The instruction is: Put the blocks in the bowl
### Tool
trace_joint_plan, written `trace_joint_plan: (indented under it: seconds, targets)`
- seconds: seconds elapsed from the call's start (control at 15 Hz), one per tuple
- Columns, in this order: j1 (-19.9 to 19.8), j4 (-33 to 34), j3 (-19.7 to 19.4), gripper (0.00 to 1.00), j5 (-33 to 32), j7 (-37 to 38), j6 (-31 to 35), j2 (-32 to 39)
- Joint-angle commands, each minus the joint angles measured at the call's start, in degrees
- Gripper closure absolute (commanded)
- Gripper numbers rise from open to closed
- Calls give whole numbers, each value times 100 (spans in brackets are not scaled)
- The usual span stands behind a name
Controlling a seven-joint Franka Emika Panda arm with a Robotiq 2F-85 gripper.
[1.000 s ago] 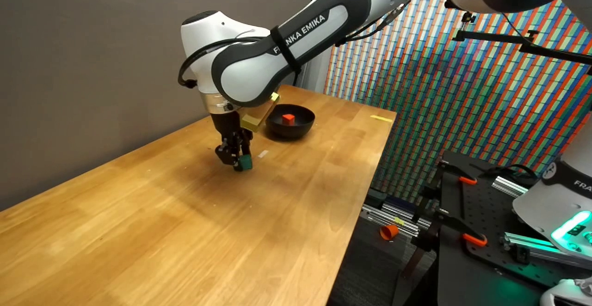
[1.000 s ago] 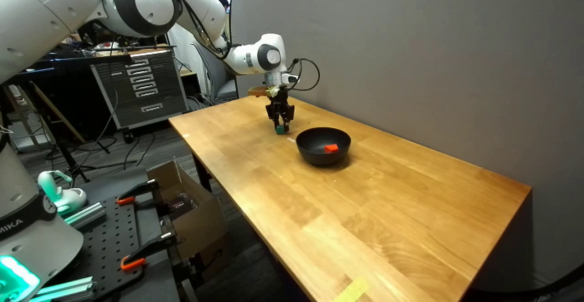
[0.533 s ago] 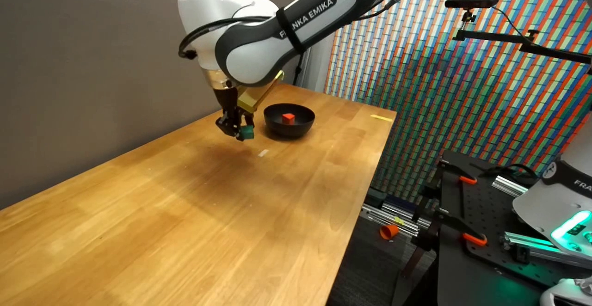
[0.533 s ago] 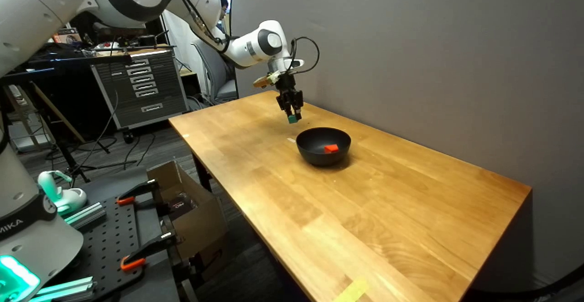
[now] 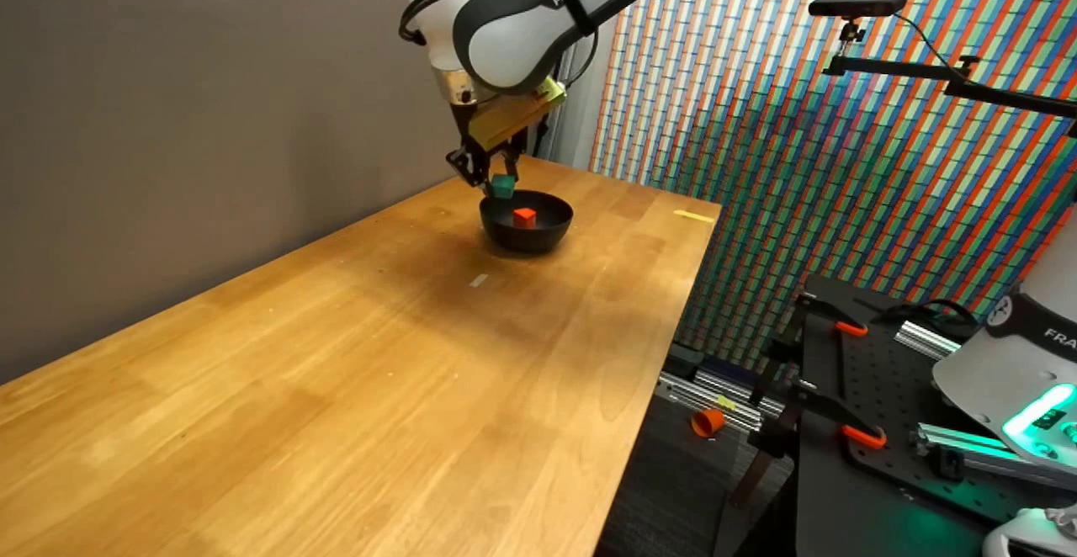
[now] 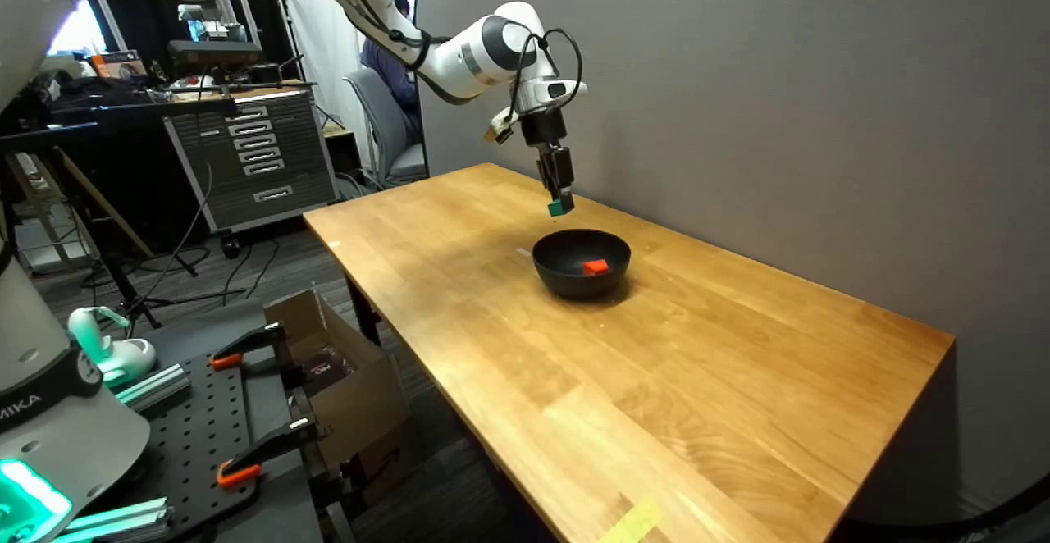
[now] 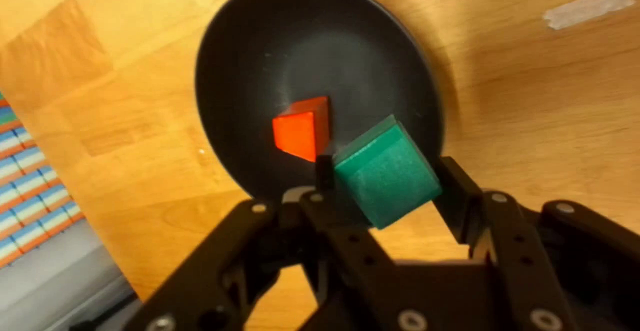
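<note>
In an exterior view, the green block [image 6: 556, 208] hangs in the air, left of the middle of the bowl [image 6: 574, 285] and higher than its rim. The red block [image 6: 595, 267] lies inside, toward the near right, so 1 of the 2 blocks is in place.

In an exterior view, the pincer [image 5: 500, 182] holds the green block in line with the bowl's far left rim, while the bowl stands on the far part of the tabletop [image 5: 379, 372].

In the wrist view, the pincer is clamped on the green block from left and right. The block covers part of the near right rim, so I cannot tell whether all of it is over the opening. What seems left is a shift inward, some lowering and the release.
</note>
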Motion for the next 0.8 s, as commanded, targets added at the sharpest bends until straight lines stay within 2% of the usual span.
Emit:
trace_joint_plan:
  seconds: [0.0,0.07,0.27,0.53,0.73]
  targets:
    - [-301,-719,33,23,-77,497,298,-479]
    - [-336,-797,30,22,-138,556,316,-508]
    - [-430,-1209,173,1,-85,519,485,-725]
    - [-494,-2033,623,0,111,32,467,-1247]
    - [-648,-2813,1075,0,497,-572,453,-1880]
